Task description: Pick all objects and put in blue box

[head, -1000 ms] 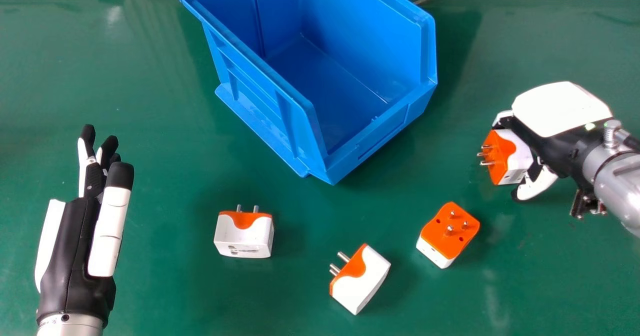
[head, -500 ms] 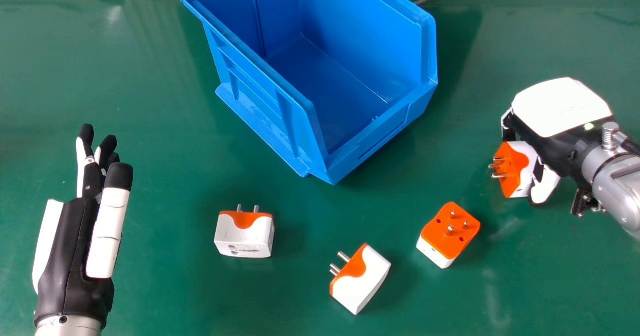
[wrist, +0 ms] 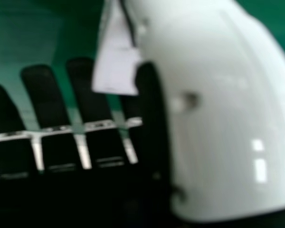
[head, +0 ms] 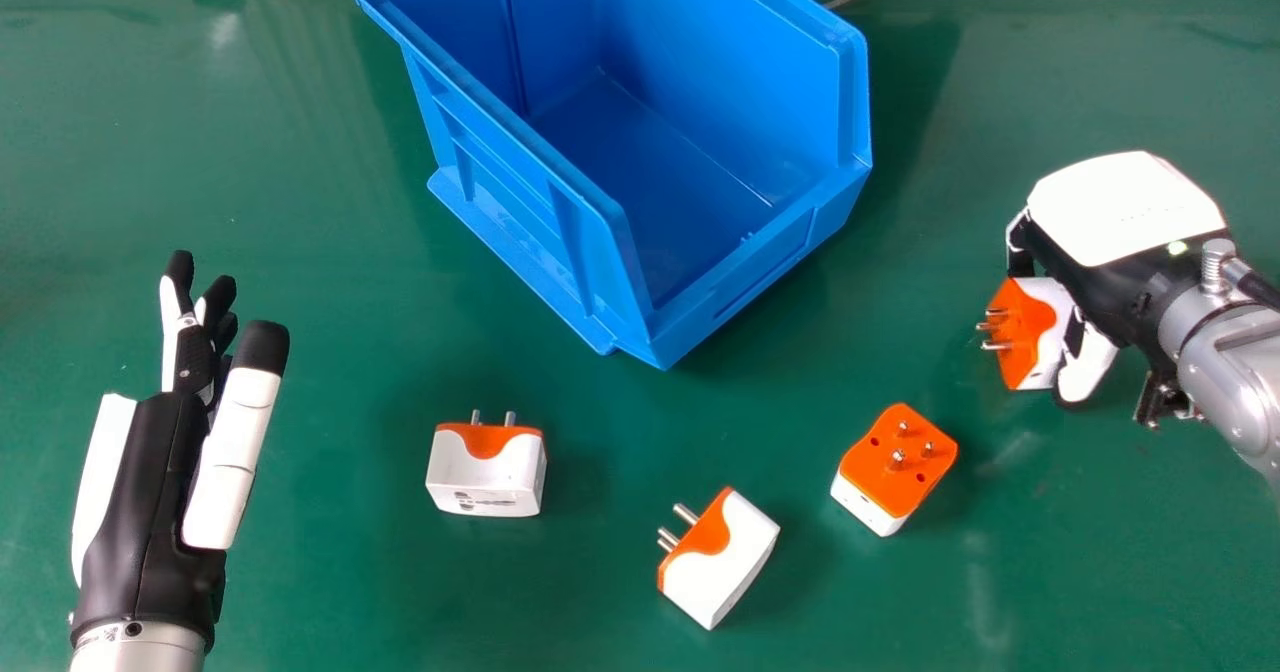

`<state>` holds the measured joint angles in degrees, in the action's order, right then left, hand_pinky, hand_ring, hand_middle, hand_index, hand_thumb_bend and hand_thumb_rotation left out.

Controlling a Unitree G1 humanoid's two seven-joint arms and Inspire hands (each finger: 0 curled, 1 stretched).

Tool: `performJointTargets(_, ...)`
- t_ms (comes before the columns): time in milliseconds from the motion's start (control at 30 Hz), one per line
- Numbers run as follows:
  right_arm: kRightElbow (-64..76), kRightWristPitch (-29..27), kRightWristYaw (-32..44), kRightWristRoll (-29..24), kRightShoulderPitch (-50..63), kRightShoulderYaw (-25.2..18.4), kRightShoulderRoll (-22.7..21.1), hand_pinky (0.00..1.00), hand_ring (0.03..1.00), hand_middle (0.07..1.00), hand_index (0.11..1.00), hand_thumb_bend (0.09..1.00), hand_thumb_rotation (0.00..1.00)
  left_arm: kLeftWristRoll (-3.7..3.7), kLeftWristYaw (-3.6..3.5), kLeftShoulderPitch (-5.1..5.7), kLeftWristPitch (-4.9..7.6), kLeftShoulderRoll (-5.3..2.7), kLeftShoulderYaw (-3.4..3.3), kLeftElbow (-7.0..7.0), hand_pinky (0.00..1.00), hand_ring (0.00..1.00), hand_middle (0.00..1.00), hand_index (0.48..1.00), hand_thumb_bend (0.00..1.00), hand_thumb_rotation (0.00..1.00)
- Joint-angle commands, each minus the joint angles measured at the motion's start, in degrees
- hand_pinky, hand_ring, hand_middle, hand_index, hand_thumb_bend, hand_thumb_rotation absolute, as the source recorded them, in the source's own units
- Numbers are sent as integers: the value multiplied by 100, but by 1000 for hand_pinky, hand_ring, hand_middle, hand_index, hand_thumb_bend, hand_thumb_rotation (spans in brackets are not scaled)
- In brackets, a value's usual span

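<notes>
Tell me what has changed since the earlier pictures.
The plug adapter in the right hand has shifted rightward and slightly nearer the robot, closer to the palm. The left hand's thumb has swung rightward. The blue box and three loose adapters stayed put.

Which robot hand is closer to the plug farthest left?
Left. The left hand is to that plug's left, with a gap between; the right hand is much farther off, to its right and farther forward.
</notes>
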<state>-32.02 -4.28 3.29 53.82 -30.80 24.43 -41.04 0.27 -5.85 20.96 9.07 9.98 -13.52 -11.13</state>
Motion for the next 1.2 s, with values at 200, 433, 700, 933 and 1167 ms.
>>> performJointTargets(200,2299,-87,60,-751,1075,-1105,-491,338,443,482,516,497,0,20,70,-2,-83,18,17,-193,1000,1000,1000,1000,856,1000)
performJointTargets(433,3773,-301,75,-973,1643,-1849,-563,356,463,501,491,497,0,-1,77,-40,-221,26,37,-237,1000,1000,1000,1000,852,1000)
performJointTargets(700,4266,-420,282,-1006,1194,-1868,-224,348,455,501,497,495,0,-11,106,-121,-342,8,64,-223,1000,1000,1000,1000,841,1000)
performJointTargets(933,3881,-735,370,-958,372,-1544,173,336,442,487,516,494,0,46,185,-126,-419,-25,100,-277,1000,1000,1000,1000,827,1000)
performJointTargets(1167,3023,-994,251,-783,-430,-1165,588,335,439,487,517,494,0,69,235,-116,-330,-52,124,-257,1000,1000,1000,1000,829,1000)
